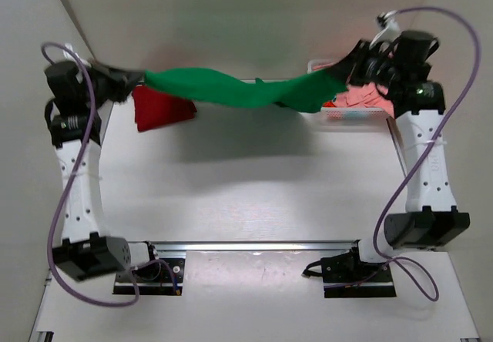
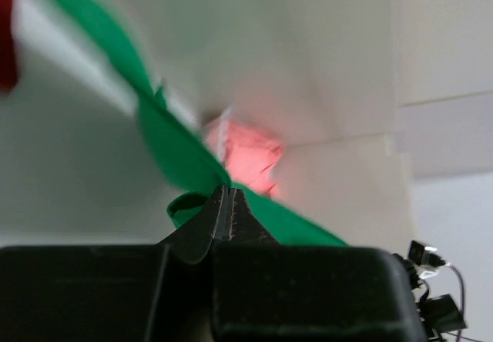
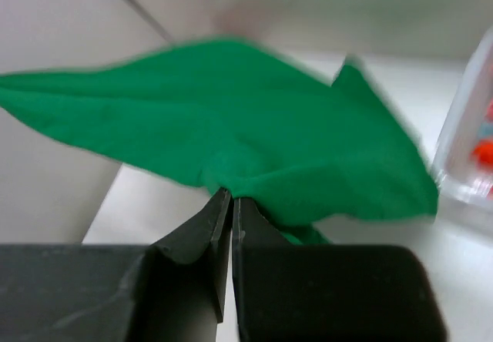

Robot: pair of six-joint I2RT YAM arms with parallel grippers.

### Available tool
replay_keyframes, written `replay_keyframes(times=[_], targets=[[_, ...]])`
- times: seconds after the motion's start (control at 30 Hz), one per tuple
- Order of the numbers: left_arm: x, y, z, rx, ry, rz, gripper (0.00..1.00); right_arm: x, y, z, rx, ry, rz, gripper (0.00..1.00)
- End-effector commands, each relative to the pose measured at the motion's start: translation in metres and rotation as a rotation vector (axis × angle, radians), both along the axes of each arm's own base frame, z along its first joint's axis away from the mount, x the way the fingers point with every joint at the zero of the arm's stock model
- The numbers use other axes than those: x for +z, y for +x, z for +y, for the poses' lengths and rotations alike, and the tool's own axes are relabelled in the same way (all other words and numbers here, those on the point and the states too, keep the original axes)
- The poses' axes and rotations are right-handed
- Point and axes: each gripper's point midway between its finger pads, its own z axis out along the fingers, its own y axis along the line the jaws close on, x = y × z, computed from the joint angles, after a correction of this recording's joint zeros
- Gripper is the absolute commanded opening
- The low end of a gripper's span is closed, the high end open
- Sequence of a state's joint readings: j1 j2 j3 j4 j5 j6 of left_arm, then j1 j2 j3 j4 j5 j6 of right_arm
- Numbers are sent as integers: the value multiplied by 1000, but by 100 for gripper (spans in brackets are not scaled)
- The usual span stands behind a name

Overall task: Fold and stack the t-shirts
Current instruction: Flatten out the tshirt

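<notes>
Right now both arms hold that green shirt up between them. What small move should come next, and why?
Probably lower both arms together toward the bare table to lay the green t-shirt flat. The left gripper and right gripper are each shut on one end, and it hangs twisted in the air, its left end above the dark red t-shirt.

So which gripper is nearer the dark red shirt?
Left. The left gripper holds the green shirt beside the dark red shirt; the right gripper is across the table, by the basket.
</notes>
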State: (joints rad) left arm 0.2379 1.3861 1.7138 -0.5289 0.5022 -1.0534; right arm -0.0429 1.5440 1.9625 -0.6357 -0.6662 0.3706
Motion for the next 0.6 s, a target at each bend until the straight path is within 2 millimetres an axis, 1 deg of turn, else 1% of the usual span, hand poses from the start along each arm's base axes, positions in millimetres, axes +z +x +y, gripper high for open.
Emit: replay_keyframes(times=[0.0, 0.03, 0.07, 0.1, 0.13, 0.17, 0.2, 0.23, 0.27, 0.3, 0.33, 0.37, 0.4, 0.43, 0.47, 0.53, 0.57], targets=[[-120, -25, -4, -7, -23, 263, 0, -74, -38, 15, 3, -82, 188, 0], [-127, -39, -10, -12, -17, 274, 0, -110, -48, 14, -15, -100, 284, 0], [-155, -54, -15, -23, -5, 332, 0, -118, -67, 17, -13, -109, 309, 0], [-187, -66, -18, -16, 2, 420, 0, -140, -89, 16, -22, -111, 372, 0], [-200, -80, -21, -14, 36, 453, 0, -165, -108, 14, -37, -109, 435, 0], [-223, -96, -19, 3, 75, 508, 0, -198, -127, 12, -42, -114, 534, 0], [-251, -108, -16, 16, 74, 586, 0, -203, -144, 9, -57, -102, 565, 0], [-263, -121, -11, 38, 113, 624, 0, -223, -162, 7, -62, -106, 613, 0], [-279, -134, -8, 51, 130, 667, 0, -245, -178, 5, -72, -126, 698, 0], [-298, -149, -3, 71, 168, 730, 0, -251, -193, 3, -76, -129, 728, 0], [-315, -161, -1, 87, 189, 792, 0, -268, -205, 2, -74, -134, 783, 0], [-322, -168, 2, 104, 200, 814, 0, -286, -223, 4, -50, -141, 866, 0], [-340, -182, 2, 101, 196, 870, 0, -293, -230, 2, -42, -141, 905, 0], [-352, -191, 6, 115, 207, 913, 0, -306, -240, 3, -30, -149, 957, 1], [-358, -194, 6, 123, 212, 933, 0, -315, -249, 3, -15, -155, 1001, 0], [-375, -205, 5, 118, 208, 983, 0, -331, -258, 4, 14, -183, 1077, 0], [-378, -206, 5, 118, 209, 990, 0, -337, -262, 2, 13, -202, 1102, 0]])
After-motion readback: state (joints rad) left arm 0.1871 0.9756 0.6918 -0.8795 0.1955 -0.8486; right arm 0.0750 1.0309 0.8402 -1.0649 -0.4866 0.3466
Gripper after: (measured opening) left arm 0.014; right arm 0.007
